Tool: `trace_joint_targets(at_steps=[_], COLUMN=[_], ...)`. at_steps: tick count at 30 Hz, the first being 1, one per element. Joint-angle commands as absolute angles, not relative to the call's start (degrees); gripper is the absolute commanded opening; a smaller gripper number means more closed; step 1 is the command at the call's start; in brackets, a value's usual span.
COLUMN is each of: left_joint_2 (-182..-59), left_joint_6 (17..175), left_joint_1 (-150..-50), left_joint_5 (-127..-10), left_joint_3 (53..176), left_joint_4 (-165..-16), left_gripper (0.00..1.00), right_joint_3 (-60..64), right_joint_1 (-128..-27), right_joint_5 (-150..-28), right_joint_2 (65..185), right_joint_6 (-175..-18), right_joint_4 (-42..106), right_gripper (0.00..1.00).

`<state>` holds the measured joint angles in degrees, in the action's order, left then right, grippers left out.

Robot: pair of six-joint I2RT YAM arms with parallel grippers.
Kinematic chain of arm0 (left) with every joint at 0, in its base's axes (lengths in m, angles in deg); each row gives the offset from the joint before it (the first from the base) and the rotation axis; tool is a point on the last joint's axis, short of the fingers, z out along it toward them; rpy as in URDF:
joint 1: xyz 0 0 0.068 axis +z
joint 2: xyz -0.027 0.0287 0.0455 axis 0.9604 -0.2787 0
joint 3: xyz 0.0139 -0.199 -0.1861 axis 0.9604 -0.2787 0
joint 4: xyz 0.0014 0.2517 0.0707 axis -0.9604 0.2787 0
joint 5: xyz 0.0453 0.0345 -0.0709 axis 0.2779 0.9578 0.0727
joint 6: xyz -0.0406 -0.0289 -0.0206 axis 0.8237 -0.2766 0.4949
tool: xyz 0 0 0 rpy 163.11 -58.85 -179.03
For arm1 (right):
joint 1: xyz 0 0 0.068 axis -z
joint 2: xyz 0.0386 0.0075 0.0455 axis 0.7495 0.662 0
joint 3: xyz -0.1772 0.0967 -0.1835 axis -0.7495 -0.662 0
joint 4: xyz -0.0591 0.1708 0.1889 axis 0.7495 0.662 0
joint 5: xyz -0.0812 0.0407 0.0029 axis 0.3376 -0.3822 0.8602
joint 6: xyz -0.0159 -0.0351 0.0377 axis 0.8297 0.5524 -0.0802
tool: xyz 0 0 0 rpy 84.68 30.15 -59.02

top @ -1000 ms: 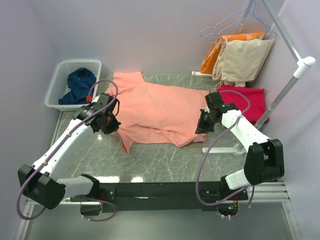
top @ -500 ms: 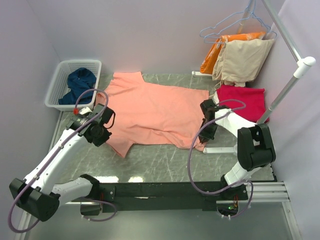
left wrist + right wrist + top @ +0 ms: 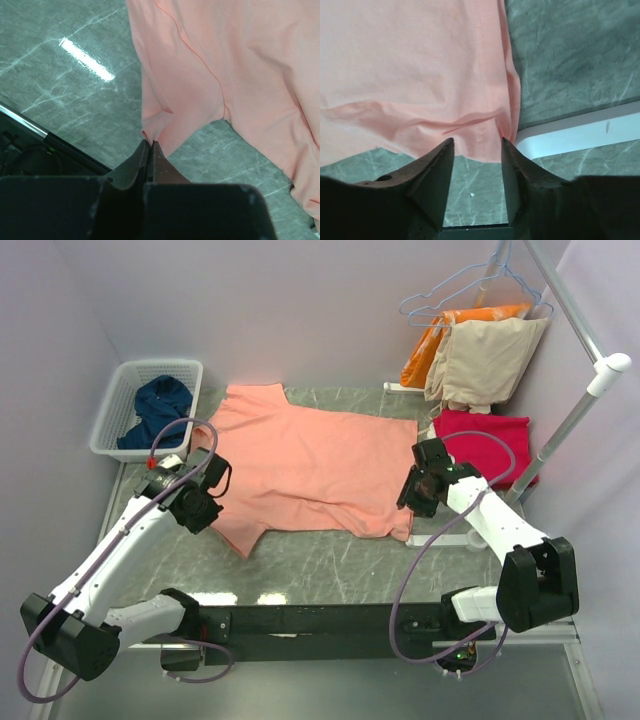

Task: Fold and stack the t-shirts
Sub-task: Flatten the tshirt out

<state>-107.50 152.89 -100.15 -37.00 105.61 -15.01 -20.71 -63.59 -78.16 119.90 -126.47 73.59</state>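
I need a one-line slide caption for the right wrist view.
Open right gripper over a corner of the salmon-pink t-shirt, beside a white bar on the marbled table.

Three plain soft cloth t-shirts: one spread out, one folded, one crumpled.
The salmon-pink short-sleeved t-shirt (image 3: 310,465) lies flat on the grey marble table (image 3: 330,562), a little wrinkled near the hem; the crimson-red t-shirt (image 3: 490,438) lies folded just beside it on the right; the navy-blue t-shirt (image 3: 160,407) lies crumpled in the white plastic basket (image 3: 112,415).

Three t-shirts: a salmon-pink t-shirt (image 3: 310,465), a crimson-red t-shirt (image 3: 495,440), a navy-blue t-shirt (image 3: 160,405). One white basket (image 3: 112,415). Two hanging garments: an orange garment (image 3: 420,360), a beige garment (image 3: 490,360).
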Motion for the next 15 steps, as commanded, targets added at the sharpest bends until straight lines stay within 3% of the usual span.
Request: trace_joint_targets(at_steps=[1,3,5,15], left_joint_2=[-108.2,-108.3,-108.4,-109.2], left_joint_6=[151.7,151.6,151.4,150.6], left_joint_1=[-100.4,-100.4,-100.4,-100.4], left_joint_5=[-36.4,-36.2,-36.3,-36.9], left_joint_3=[106.6,107.0,107.1,107.1], left_joint_4=[-15.7,-15.3,-15.4,-16.3], left_gripper=[0.01,0.01,0.01,0.01], right_joint_3=[-23.3,-24.2,-24.6,-27.5], right_joint_1=[-64.2,-64.2,-64.3,-64.4], right_joint_5=[-76.0,-76.2,-76.6,-79.3], right_joint_2=[117.0,116.1,115.6,114.5], right_joint_6=[-126.1,-126.2,-125.9,-124.3], right_joint_4=[74.0,74.7,75.0,75.7], right_gripper=[0.42,0.26,0.21,0.30])
